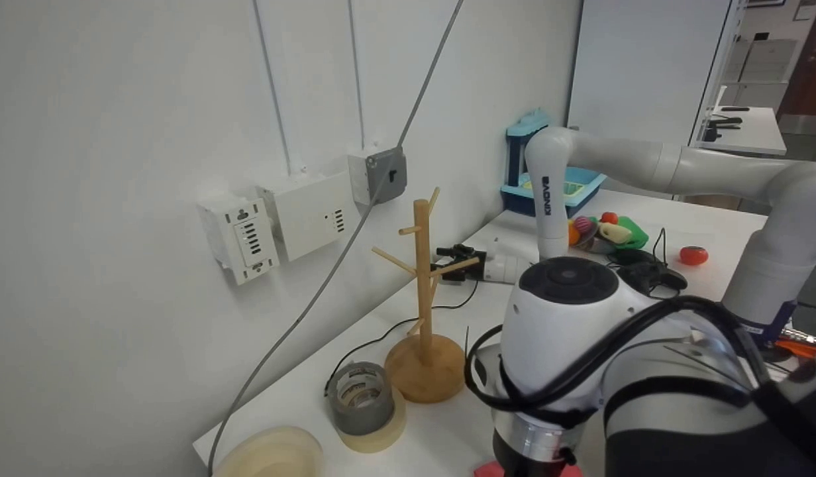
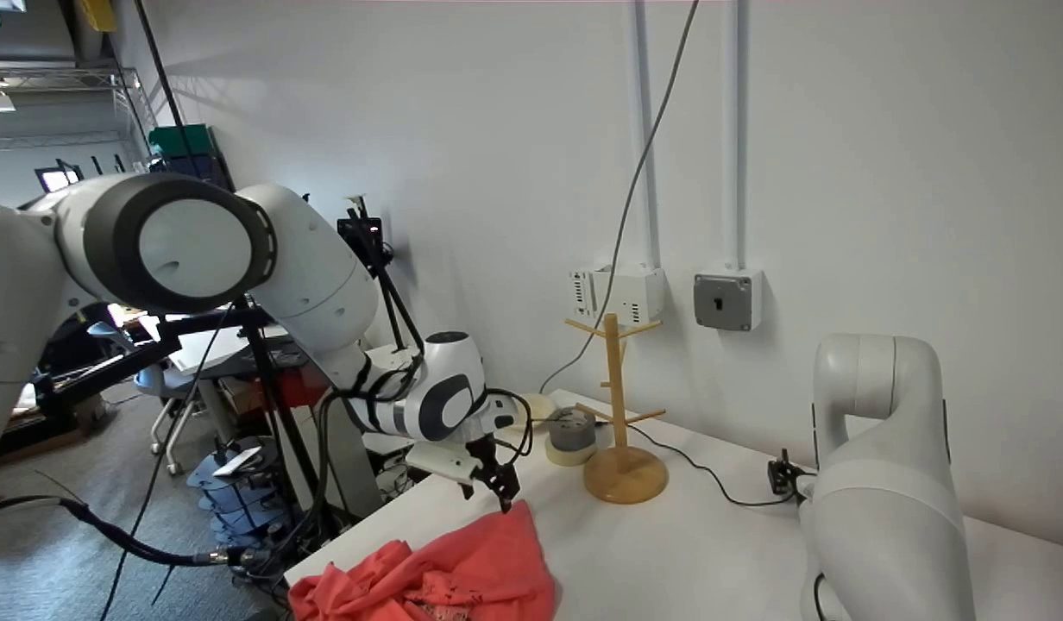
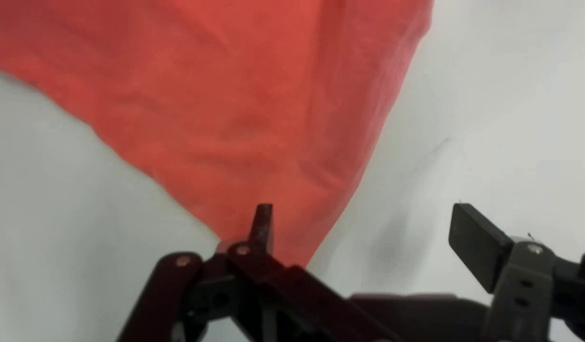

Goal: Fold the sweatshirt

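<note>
The coral-red sweatshirt (image 2: 484, 569) lies bunched on the white table, with one smoother corner pointing toward my gripper (image 2: 488, 497). In the wrist view the sweatshirt (image 3: 245, 109) narrows to a corner under the left finger. My gripper (image 3: 361, 223) is open and empty there. Its left finger is over the corner and its right finger is over bare table. I cannot tell whether the left finger touches the cloth. In an exterior view only a sliver of the sweatshirt (image 1: 489, 470) shows at the bottom edge, and the fingertips are out of view.
A wooden peg stand (image 1: 424, 371) and stacked tape rolls (image 1: 361, 404) stand near the wall, beside a pale bowl (image 1: 275, 454). A second arm (image 2: 885, 492) stands on the same table. Toy food (image 1: 607, 232) and a round red object (image 1: 693, 256) lie farther back.
</note>
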Tool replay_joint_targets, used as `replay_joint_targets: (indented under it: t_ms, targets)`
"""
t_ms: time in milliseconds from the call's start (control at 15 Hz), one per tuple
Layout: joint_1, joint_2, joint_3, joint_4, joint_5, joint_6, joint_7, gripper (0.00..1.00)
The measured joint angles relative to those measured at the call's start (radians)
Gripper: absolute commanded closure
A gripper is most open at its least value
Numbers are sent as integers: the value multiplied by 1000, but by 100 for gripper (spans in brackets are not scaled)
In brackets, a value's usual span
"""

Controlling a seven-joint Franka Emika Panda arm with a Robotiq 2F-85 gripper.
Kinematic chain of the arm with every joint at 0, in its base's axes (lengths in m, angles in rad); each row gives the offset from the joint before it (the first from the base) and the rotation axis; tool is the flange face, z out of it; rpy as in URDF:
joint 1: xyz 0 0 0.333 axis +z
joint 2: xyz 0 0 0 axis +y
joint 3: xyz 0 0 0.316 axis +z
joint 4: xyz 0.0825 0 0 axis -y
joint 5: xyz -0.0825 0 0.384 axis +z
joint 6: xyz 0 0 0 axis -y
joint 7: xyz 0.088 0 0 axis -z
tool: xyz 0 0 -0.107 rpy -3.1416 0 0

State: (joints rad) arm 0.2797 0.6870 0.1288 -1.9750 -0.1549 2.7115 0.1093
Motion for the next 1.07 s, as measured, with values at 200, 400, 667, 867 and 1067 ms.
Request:
replay_joint_targets:
  t_ms: [200, 400, 667, 867, 1067]
  targets:
    - [0, 28, 0, 13, 5, 0, 0, 29]
    - [0, 41, -2, 20, 6, 0, 0, 61]
    - [0, 41, -5, 21, 6, 0, 0, 90]
    - [0, 41, -7, 21, 6, 1, 0, 100]
    - [-2, 41, -8, 21, 6, 2, 0, 99]
